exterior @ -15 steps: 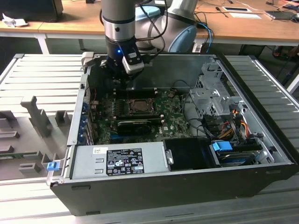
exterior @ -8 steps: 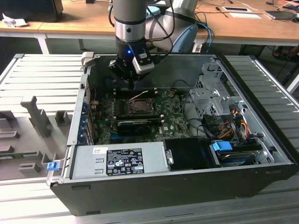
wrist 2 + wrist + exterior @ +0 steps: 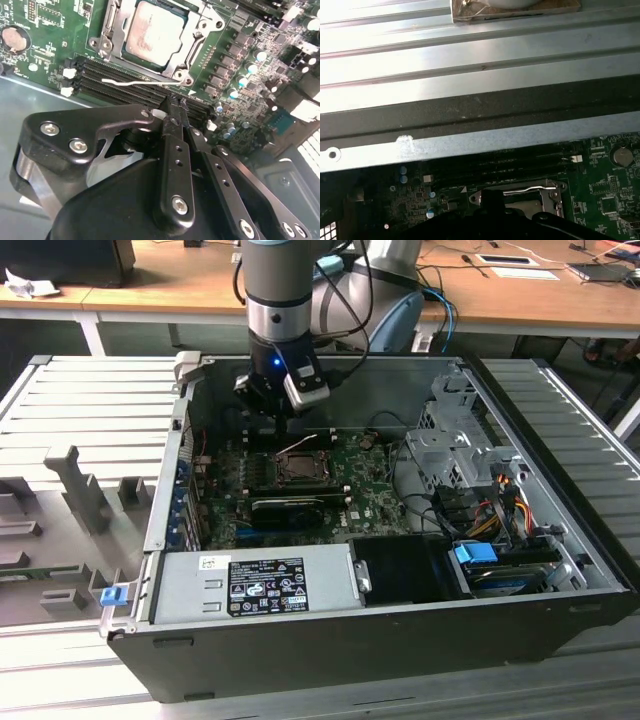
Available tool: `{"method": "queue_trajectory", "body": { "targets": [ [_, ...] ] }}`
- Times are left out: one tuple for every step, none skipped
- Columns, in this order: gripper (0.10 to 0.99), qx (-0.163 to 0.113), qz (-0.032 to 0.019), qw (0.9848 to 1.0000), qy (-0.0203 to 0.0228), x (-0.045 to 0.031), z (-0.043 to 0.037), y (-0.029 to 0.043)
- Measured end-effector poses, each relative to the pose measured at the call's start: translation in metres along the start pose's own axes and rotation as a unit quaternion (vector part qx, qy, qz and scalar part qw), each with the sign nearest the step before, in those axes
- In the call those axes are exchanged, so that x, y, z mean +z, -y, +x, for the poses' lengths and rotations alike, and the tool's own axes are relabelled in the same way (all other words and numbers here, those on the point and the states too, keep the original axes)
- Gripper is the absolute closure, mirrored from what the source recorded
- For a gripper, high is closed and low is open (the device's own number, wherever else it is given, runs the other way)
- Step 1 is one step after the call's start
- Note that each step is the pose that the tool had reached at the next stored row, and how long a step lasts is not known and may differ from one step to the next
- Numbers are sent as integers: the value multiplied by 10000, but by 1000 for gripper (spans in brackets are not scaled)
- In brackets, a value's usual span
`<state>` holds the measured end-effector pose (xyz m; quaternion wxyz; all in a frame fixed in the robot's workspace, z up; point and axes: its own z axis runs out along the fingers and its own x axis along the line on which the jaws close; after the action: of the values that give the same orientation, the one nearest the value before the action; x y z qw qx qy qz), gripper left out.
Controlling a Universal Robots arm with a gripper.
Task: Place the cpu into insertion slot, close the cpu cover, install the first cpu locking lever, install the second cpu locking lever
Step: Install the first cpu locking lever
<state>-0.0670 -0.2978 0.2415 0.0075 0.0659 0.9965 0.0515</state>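
The cpu [image 3: 156,32], with its dull silver top, lies in the insertion slot [image 3: 300,468] on the green motherboard. The cpu cover [image 3: 192,44] is down flat around it, a metal frame with the chip showing through the cut-out. A thin silver locking lever [image 3: 130,81] slants up from the socket's corner out over the memory slots, and it appears as a bright bar in the first wrist view [image 3: 530,188]. My gripper [image 3: 175,104] hangs shut just above the memory slots, a short way from that lever, holding nothing. In the exterior view the gripper [image 3: 284,428] is over the board just behind the socket.
The open computer case [image 3: 330,635] walls in the board. A long black card [image 3: 290,508] lies in front of the socket, and a power supply [image 3: 265,583] sits nearer still. A drive cage and cables [image 3: 470,470] fill the exterior view's right. A coin battery [image 3: 13,39] sits on the board.
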Motion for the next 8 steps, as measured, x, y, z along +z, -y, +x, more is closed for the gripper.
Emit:
{"method": "queue_trajectory", "body": {
  "targets": [
    [980,0,0,10000,0,9,-2,1],
    [980,0,0,10000,0,18,-5,1],
    [980,0,0,10000,0,26,-11,1],
    [980,0,0,10000,0,32,-14,1],
    [980,0,0,10000,0,36,-17,1],
    [980,0,0,10000,0,40,-20,1],
    [980,0,-1,10000,0,43,-23,1],
    [980,0,-1,10000,0,46,-27,1]
  ]
}}
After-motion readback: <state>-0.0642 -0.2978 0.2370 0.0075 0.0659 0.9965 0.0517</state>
